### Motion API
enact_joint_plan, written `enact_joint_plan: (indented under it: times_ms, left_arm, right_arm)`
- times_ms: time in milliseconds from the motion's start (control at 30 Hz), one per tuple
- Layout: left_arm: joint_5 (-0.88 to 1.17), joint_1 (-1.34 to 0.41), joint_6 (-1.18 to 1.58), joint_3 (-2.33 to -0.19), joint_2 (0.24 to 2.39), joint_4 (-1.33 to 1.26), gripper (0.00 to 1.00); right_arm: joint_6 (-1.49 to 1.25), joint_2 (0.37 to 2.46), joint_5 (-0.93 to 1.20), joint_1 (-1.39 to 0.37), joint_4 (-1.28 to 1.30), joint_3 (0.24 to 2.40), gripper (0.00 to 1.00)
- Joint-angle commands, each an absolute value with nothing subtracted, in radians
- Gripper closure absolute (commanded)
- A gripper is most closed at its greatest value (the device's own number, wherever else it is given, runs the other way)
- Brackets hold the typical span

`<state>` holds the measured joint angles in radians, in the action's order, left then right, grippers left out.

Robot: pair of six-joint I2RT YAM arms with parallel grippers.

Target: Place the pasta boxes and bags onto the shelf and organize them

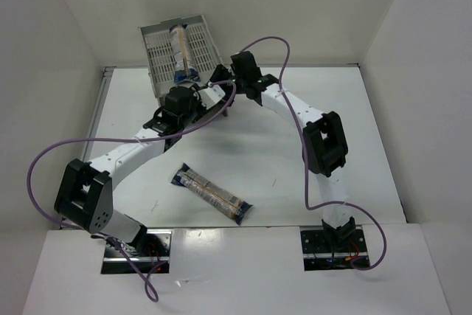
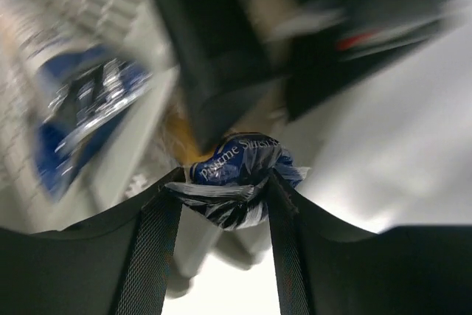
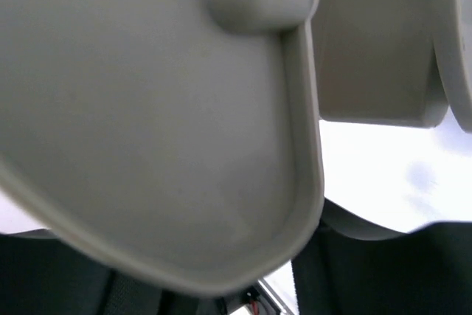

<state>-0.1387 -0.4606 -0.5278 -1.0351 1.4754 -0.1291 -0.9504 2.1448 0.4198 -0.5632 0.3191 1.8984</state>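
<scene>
The light grey shelf (image 1: 158, 53) stands at the back of the table. One spaghetti pack (image 1: 179, 48) lies along its top tier and shows blurred in the left wrist view (image 2: 81, 108). My left gripper (image 1: 200, 95) is at the shelf's front, shut on the dark blue crimped end of a second pack (image 2: 237, 164); its yellow middle runs toward the rack. My right gripper (image 1: 223, 75) is at the shelf's front right corner, its jaws open close to a grey plastic corner of the shelf (image 3: 162, 123). A third pack (image 1: 210, 193) lies slantwise on the table near the front.
White walls enclose the table on three sides. Purple cables (image 1: 44, 160) loop from both arms. The two arms cross close together in front of the shelf. The arm bases (image 1: 136, 245) sit at the near edge.
</scene>
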Motion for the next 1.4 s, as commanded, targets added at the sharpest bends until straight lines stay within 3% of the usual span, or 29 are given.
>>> enact_joint_plan:
  times_ms: [0,233,333,500,900,1067,1267,1367]
  left_arm:
    - [-0.268,-0.408,-0.597,-1.031,1.465,-0.330,0.45]
    - [-0.268,-0.354,-0.621,-1.011,1.486,-0.364,0.44]
    - [-0.259,-0.331,-0.630,-1.011,1.506,-0.364,0.33]
    - [-0.216,-0.331,-0.602,-1.045,1.494,-0.321,0.24]
    - [-0.037,-0.376,-0.424,-1.002,1.166,-0.085,0.10]
    - [-0.158,-0.376,-0.284,-1.058,1.100,-0.049,0.07]
    - [-0.288,-0.250,-0.048,-1.074,1.002,0.070,0.00]
    - [-0.259,-0.102,0.089,-1.005,0.953,0.129,0.00]
  right_arm:
    - [-0.939,2.069,0.422,-0.569,0.330,1.887,0.35]
    - [-0.917,2.039,0.403,-0.569,0.348,1.868,0.30]
    - [-0.899,2.017,0.394,-0.569,0.348,1.859,0.27]
    - [-0.856,1.983,0.394,-0.569,0.348,1.830,0.26]
    - [-0.447,1.859,0.368,-0.569,0.359,1.694,0.23]
    - [-0.116,1.827,0.275,-0.578,0.408,1.649,0.21]
    - [0.363,1.732,0.115,-0.863,0.501,1.432,0.01]
    - [0.379,1.712,0.124,-0.966,0.511,1.385,0.01]
